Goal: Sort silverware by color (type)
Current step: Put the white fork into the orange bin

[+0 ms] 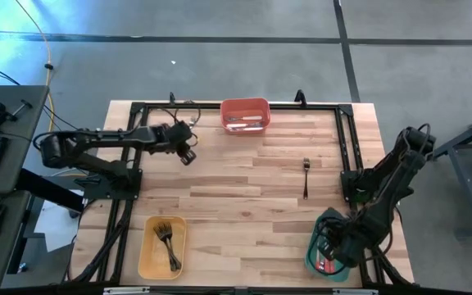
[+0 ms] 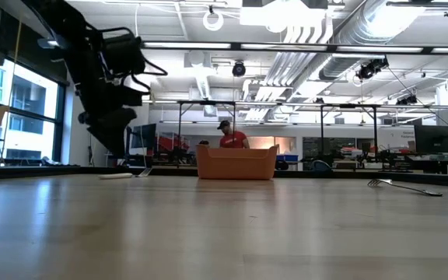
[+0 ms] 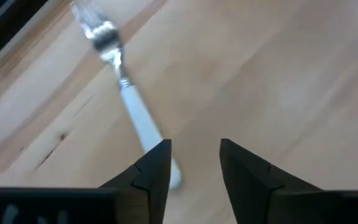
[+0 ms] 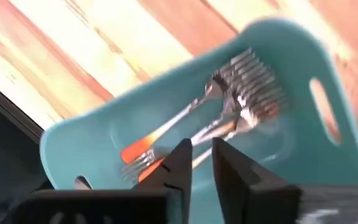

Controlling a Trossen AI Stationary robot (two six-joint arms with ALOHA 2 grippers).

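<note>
My left gripper is open at the far left of the table, above it. In the left wrist view its fingers stand over the handle end of a white-handled fork that lies flat on the wood. My right gripper hangs over the teal bin at the near right, its fingers a narrow gap apart with nothing between them. Several red-handled forks lie in that bin. A black-handled fork lies flat on the table right of centre and also shows in the low view.
A red bin with silverware stands at the far edge; it shows in the low view. A yellow bin with black-handled forks stands at the near left. A black frame borders the table. A person stands in the room beyond.
</note>
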